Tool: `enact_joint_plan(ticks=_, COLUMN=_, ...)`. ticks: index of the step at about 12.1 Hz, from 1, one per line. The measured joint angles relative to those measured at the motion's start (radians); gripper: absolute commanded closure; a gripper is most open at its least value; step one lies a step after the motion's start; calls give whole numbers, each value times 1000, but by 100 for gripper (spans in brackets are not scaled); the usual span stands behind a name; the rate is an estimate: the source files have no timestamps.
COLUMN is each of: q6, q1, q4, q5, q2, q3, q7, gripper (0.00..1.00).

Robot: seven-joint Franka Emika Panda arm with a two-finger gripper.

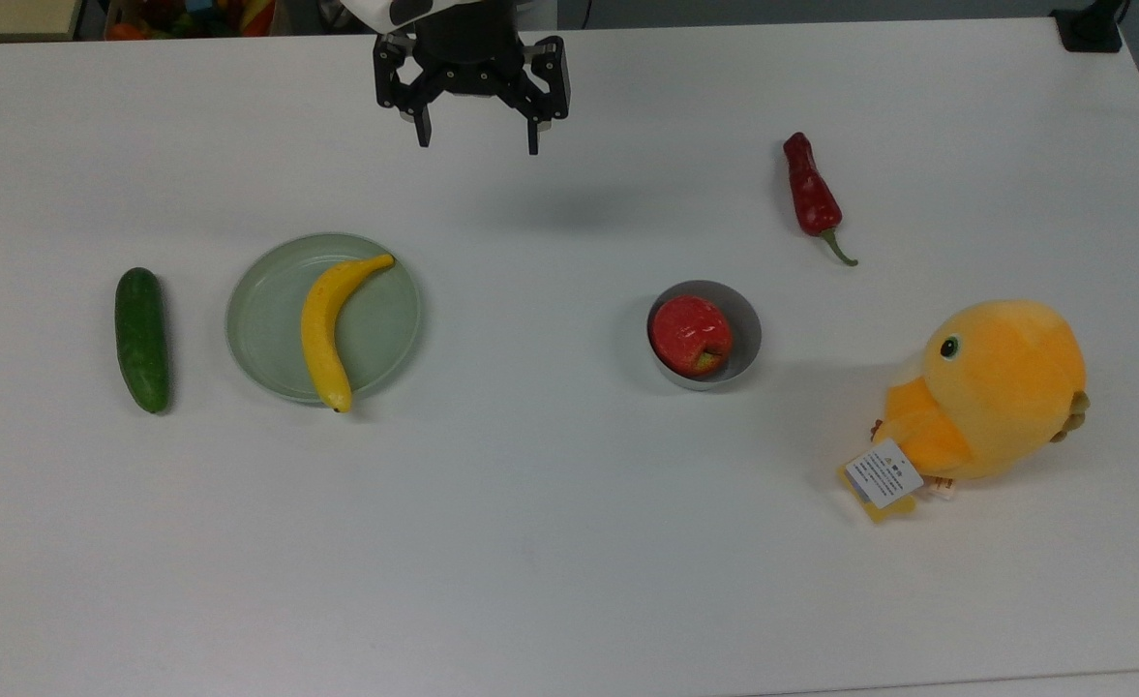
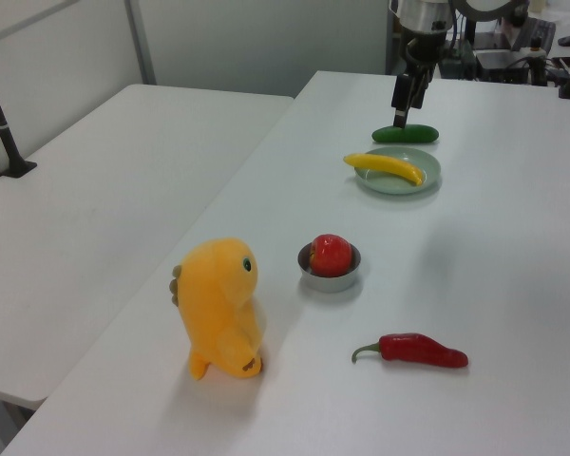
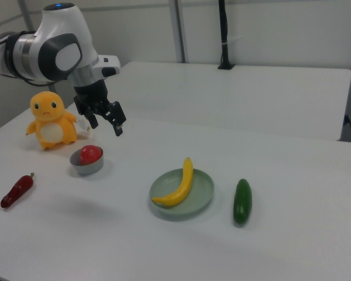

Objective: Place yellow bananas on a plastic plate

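In the top view we see the yellow bananas (image 1: pixel 327 327), a single curved fruit, lying across the plastic plate (image 1: pixel 264 324), its dark tip overhanging the near rim, so we judge the placing done. The pincer (image 1: pixel 477 145) hangs empty at the far edge of the tabletop (image 1: pixel 550 542), its fingers spread apart, well apart from the plate. A cucumber (image 1: pixel 141 339) lies just beside the plate on the top view's left; a grey bowl (image 1: pixel 738 324) holding a red apple (image 1: pixel 690 335), a red chilli (image 1: pixel 811 194) and a plush chick (image 1: pixel 990 392) sit toward the top view's right. In the left view the bananas (image 2: pixel 385 166) jut past the plate (image 2: pixel 423 176) on the left view's left, with the pincer (image 2: pixel 400 117) high above the cucumber (image 2: pixel 406 135). In the right view the bananas (image 3: pixel 178 186) rest on the plate (image 3: pixel 202 193), and the open pincer (image 3: pixel 105 126) hovers over the bowl (image 3: pixel 86 165). We judge the fruit light, stiff and rather smooth, best taken across its thick middle. Wide bare tabletop lies near the plate; only the cucumber crowds it.
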Motion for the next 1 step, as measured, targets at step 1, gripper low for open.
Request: enact_joint_plan(ticks=1, q6=0, q1=0, q4=0, q5=1, q2=-1, q3=-1, q7=0, gripper=0)
